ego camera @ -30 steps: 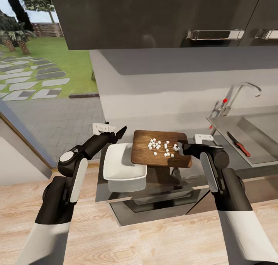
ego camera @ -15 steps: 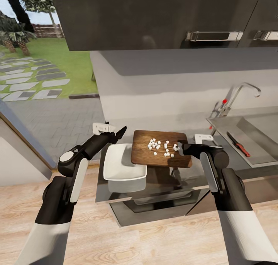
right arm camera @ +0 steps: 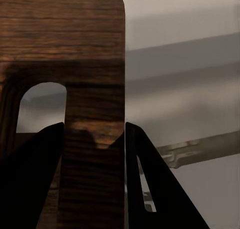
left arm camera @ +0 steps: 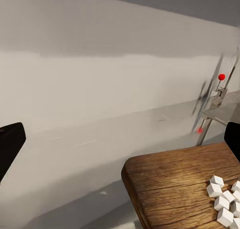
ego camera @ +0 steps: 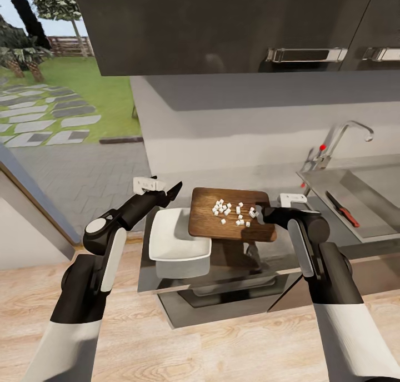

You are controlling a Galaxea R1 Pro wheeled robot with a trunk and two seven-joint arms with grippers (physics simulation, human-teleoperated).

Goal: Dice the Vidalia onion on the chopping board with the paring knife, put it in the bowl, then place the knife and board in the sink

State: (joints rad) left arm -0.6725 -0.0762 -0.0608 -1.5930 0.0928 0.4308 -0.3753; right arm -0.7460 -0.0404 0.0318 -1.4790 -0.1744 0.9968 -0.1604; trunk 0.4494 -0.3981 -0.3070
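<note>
Two grippers showing: right gripper (ego camera: 261,213) clamping the handle-slot end of the chopping board (ego camera: 230,221), holding it lifted over the countertop (ego camera: 261,259) with its left edge overlapping the bowl (ego camera: 175,240). Diced onion (ego camera: 230,211) still sitting in a loose pile on the board. Left gripper (ego camera: 173,192) hanging spread wide and empty just behind the bowl. Paring knife (ego camera: 343,208) already lying in the sink (ego camera: 366,204) over at the right.
</note>
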